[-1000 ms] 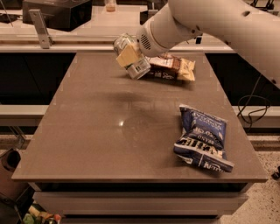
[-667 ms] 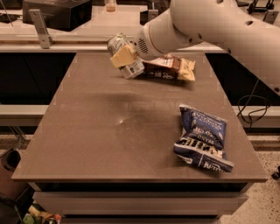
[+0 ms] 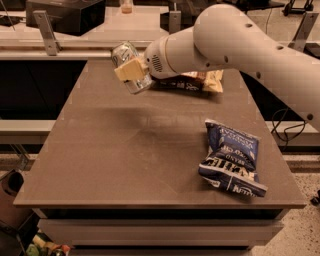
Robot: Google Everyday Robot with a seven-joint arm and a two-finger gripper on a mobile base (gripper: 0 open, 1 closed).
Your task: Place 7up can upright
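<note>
The 7up can (image 3: 125, 54) is a small shiny can held tilted in the air above the far left part of the brown table (image 3: 130, 150). My gripper (image 3: 132, 70) is shut on the can, with one pale finger (image 3: 131, 69) across its side. The white arm reaches in from the right. The can's middle is partly hidden by the finger.
A dark blue snack bag (image 3: 231, 157) lies on the table's right side. A brown and cream snack bag (image 3: 195, 81) lies at the far edge, partly behind the arm. A counter with a black box (image 3: 65, 15) stands behind the table.
The gripper has carried the can leftward over the table's far side, staying shut on it. The bags have not moved.
</note>
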